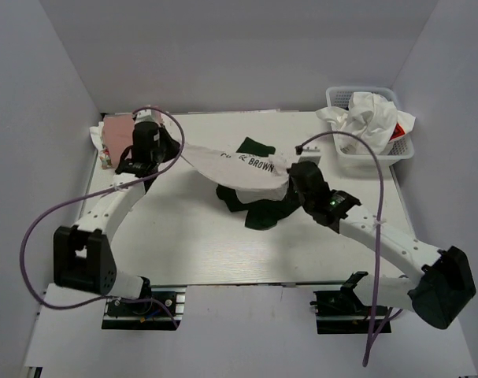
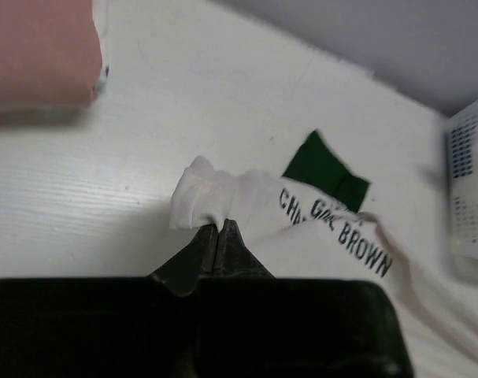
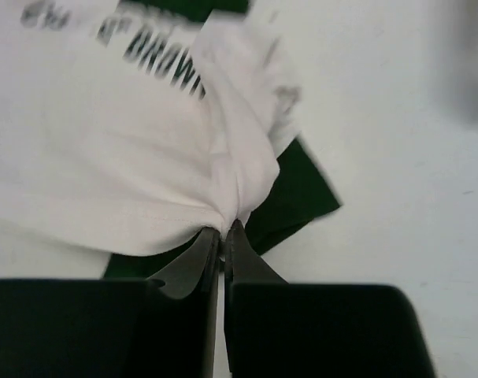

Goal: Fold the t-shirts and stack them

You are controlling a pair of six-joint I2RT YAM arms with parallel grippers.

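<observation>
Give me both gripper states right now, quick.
Left gripper: closed, pinching one end of the white and green t-shirt.
Right gripper: closed, pinching the other end of that t-shirt.

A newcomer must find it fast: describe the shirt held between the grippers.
At the middle of the white table, a t-shirt is stretched between the left gripper and right gripper. Unlike the pink shirt far left and the crumpled ones in the basket, it is white with green sleeves and black lettering.

White t-shirt (image 1: 232, 165) with dark green sleeves, black lettering; pink shirt (image 1: 119, 131); white mesh basket (image 1: 366, 154)
</observation>
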